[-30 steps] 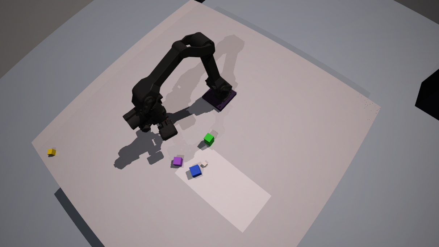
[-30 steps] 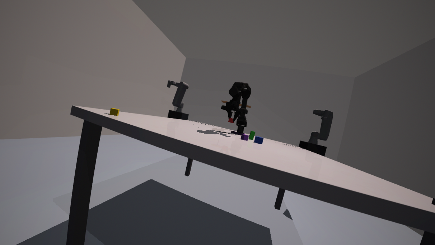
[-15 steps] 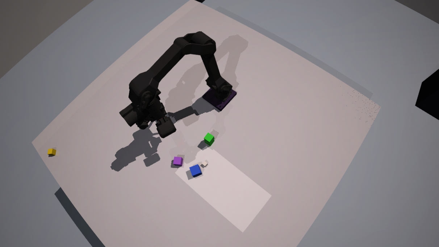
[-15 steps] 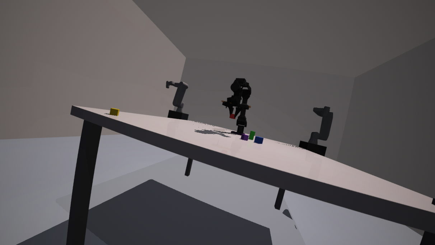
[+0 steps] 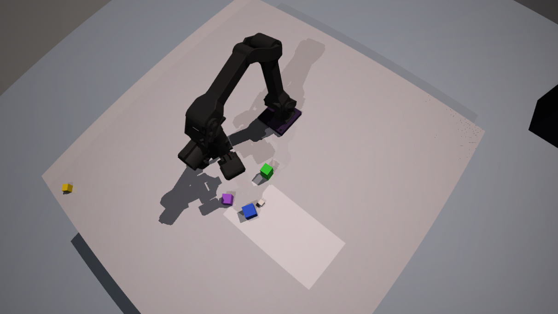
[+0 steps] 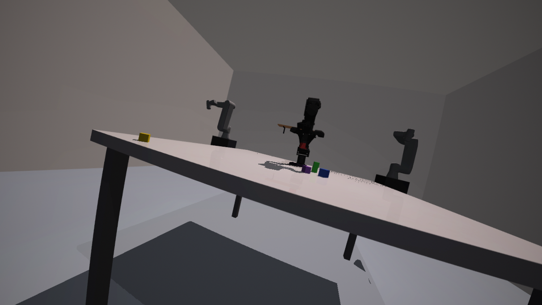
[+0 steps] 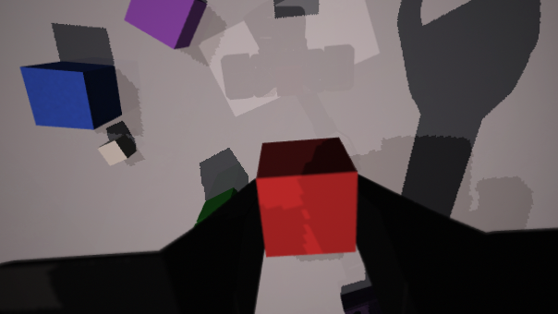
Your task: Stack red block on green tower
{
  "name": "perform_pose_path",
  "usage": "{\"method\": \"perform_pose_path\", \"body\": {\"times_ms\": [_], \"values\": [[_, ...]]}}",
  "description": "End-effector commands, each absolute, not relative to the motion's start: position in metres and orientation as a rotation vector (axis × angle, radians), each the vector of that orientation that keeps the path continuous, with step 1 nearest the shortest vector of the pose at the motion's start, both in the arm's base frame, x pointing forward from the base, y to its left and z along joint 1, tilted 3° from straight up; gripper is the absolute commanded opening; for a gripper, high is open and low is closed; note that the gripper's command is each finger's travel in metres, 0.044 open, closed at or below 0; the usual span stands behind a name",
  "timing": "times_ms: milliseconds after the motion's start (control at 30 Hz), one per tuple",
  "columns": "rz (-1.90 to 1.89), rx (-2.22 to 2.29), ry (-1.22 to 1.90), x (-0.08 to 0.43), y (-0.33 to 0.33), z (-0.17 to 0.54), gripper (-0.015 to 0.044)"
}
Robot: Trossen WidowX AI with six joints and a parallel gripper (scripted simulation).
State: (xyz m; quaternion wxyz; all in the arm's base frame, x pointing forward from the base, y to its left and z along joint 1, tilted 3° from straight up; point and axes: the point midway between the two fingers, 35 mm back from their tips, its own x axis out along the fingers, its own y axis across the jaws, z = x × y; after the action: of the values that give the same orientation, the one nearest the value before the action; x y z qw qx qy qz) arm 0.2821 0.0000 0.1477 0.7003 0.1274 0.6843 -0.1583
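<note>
My gripper [image 7: 304, 186] [image 6: 303, 145] is shut on the red block [image 7: 309, 214] [image 6: 302, 146] and holds it well above the table. In the top view the arm hides the red block and the fingertips. The green tower [image 5: 266, 171] [image 6: 315, 167] [image 7: 216, 205] stands upright on the table, lower right of the gripper in the top view. In the wrist view it is left of the red block, mostly hidden behind the left finger.
A purple block [image 5: 227, 199] [image 6: 306, 169] [image 7: 163, 20], a blue block [image 5: 249, 211] [image 6: 323, 172] [image 7: 57, 97] and a small whitish block [image 5: 261, 203] [image 7: 112, 152] lie near the tower. A yellow block [image 5: 66, 188] [image 6: 144, 137] lies near the table's far left corner.
</note>
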Motion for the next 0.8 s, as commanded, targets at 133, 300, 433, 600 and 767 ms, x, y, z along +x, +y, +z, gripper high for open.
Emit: {"method": "perform_pose_path", "body": {"times_ms": [133, 300, 433, 600, 767], "values": [[-0.347, 0.289, 1.525, 0.268, 0.035, 0.146, 0.0], [-0.342, 0.289, 1.526, 0.257, 0.056, 0.145, 0.0], [-0.345, 0.292, 1.528, 0.247, 0.071, 0.144, 0.0], [-0.35, 0.296, 1.532, 0.234, 0.088, 0.142, 0.0], [-0.353, 0.298, 1.533, 0.227, 0.096, 0.141, 0.0]]}}
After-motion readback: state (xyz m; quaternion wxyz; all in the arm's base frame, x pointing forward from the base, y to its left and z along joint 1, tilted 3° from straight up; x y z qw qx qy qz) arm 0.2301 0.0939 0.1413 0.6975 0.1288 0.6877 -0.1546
